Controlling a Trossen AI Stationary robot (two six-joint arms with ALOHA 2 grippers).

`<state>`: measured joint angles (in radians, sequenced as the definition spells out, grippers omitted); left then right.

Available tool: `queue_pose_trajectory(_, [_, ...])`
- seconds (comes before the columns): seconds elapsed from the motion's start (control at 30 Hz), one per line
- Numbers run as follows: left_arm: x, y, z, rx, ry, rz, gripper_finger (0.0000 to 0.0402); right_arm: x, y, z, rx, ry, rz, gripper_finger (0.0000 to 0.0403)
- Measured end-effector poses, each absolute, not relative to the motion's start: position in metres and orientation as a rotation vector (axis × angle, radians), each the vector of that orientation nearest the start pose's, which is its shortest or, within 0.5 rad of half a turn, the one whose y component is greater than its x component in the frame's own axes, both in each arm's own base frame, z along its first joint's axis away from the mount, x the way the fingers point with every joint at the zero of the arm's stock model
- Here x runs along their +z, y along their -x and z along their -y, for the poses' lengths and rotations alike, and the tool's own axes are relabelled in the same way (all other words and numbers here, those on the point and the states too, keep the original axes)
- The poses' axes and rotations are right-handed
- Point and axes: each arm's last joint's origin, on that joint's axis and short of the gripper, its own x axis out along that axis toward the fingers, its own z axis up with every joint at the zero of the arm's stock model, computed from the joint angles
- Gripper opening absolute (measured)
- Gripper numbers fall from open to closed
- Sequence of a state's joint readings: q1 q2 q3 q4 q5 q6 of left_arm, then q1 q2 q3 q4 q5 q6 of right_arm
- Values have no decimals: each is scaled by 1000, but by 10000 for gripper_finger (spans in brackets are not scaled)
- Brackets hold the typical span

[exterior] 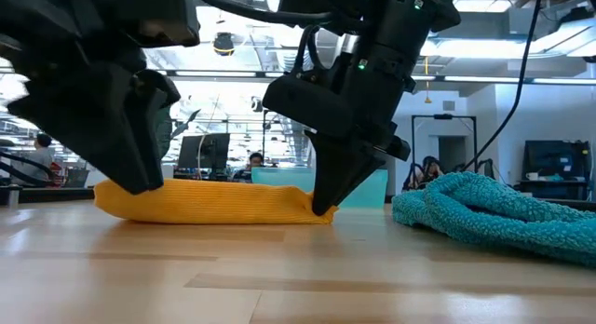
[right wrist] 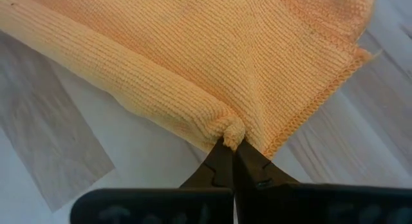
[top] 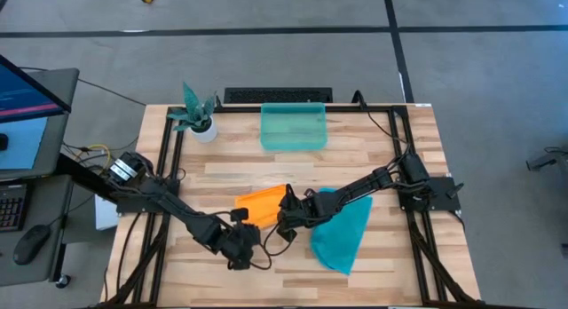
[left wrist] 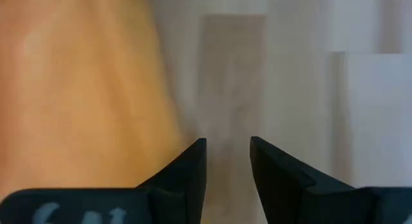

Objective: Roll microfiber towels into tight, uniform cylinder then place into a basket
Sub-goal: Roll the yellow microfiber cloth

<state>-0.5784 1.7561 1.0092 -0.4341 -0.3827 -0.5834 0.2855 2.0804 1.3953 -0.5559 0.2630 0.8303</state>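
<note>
The orange towel [top: 262,205] lies folded mid-table, its edge pinched by the clenched right gripper [right wrist: 230,147], the left gripper [left wrist: 227,161] parted and empty beside it (teal towel [top: 342,229] alongside), on a pale plank table [top: 373,145] before an office with monitors.

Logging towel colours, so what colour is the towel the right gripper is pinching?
Orange-yellow towel, pinched at its folded edge by the right gripper; clearest in the right wrist view.
</note>
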Motion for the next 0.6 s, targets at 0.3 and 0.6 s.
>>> queue_pose_trajectory(0.3, [151,-275,159,243,-48,-1070,111,135,-393,-107,-466,-392,-1107,8])
queue_pose_trajectory(0.6, [151,-278,146,305,-53,-1083,111,135,-393,-108,-466,-391,-1108,8])
